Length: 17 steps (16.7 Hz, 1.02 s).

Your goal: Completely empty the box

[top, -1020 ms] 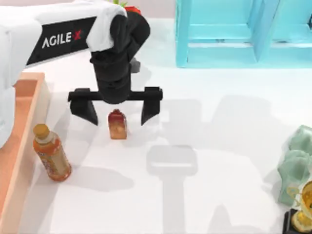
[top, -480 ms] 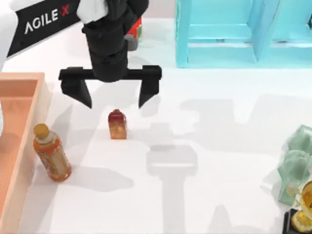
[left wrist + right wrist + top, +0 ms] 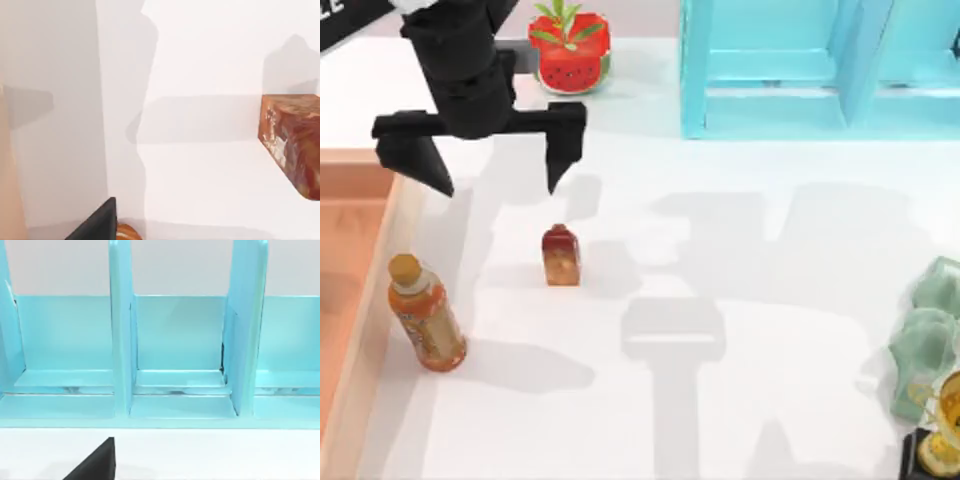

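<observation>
The box (image 3: 365,330) lies at the desk's left edge, cropped by the top view, and the darker floor that shows inside its rim looks bare; the rest of it is out of sight, so I cannot say it is fully emptied. Taking the box as landmark: an orange drink bottle (image 3: 424,314) stands upright on the white desk (image 3: 740,250) just outside its right rim, and a small red-capped bottle (image 3: 560,256) stands a little farther right of it, both clearly out of the box. The left claw (image 3: 486,168) hangs above the desk over the box's far right corner, fingers spread wide and holding nothing, the red-capped bottle below and to one side of it. For the right claw I cannot tell the finger state; its wrist camera faces the turquoise shelf unit (image 3: 175,360). Judging from this, at least two items are already out, and what remains depends on the hidden part of the box.
</observation>
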Motion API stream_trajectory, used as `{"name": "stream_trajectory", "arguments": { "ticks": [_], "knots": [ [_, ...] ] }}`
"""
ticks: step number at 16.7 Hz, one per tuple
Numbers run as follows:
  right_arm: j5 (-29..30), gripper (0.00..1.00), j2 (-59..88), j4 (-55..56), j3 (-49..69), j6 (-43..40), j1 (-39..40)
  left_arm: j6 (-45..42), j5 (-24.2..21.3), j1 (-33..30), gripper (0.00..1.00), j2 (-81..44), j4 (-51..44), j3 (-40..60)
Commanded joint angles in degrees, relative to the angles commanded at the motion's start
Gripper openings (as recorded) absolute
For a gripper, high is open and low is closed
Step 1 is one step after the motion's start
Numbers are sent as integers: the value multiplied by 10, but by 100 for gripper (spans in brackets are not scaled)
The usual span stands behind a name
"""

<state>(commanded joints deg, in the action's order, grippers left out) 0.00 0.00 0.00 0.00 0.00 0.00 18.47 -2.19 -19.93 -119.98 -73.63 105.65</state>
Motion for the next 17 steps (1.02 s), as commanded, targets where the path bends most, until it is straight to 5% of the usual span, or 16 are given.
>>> {"name": "stream_trajectory", "arguments": {
  "ticks": [9,17],
  "knots": [
    [0,100,0,0,0,0,0,-252,14,251,100,97,-37,-68],
    [0,100,0,0,0,0,0,-279,20,277,100,104,-38,-87]
  ]
}}
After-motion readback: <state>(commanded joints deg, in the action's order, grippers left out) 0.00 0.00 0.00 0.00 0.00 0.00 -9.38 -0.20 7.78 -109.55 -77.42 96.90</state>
